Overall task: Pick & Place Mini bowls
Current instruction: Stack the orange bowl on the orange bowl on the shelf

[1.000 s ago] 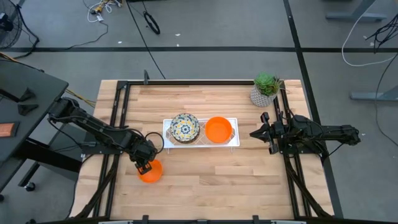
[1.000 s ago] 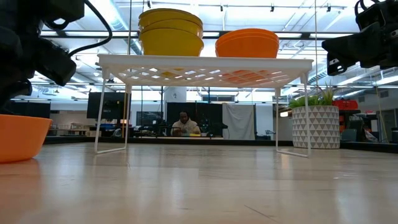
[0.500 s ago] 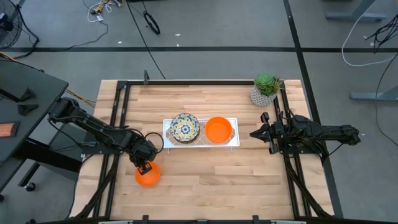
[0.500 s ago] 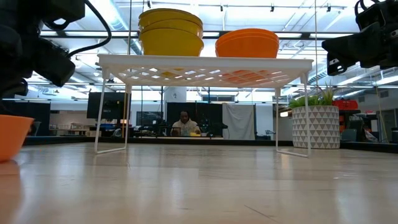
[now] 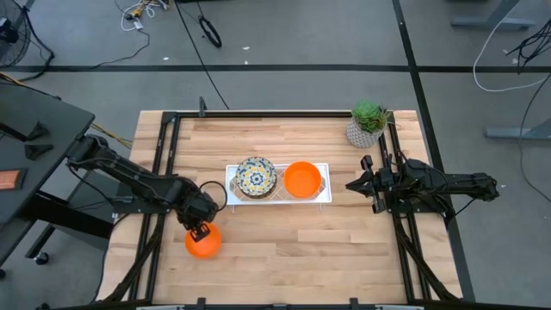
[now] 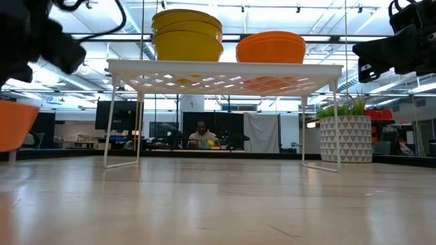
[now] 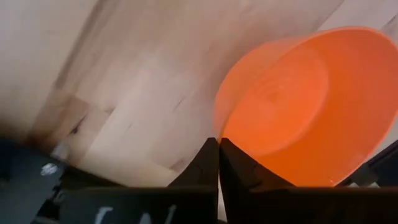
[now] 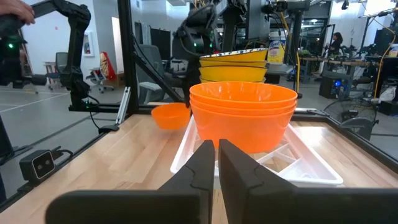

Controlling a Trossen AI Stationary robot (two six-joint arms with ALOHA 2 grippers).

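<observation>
We see bare wooden tabletop (image 5: 284, 245) open beside the left gripper (image 5: 200, 231), whose fingers pinch the rim of a plain orange mini bowl (image 5: 202, 244) held clear of the wood, near the table's left rail. Beyond it, stacked patterned bowls (image 5: 256, 176) and orange bowls (image 5: 302, 179) sit on a white rack (image 5: 277, 200). The right gripper (image 5: 367, 183), fingers nearly together and holding nothing, waits beside that rack; the low view cuts off the held bowl.
</observation>
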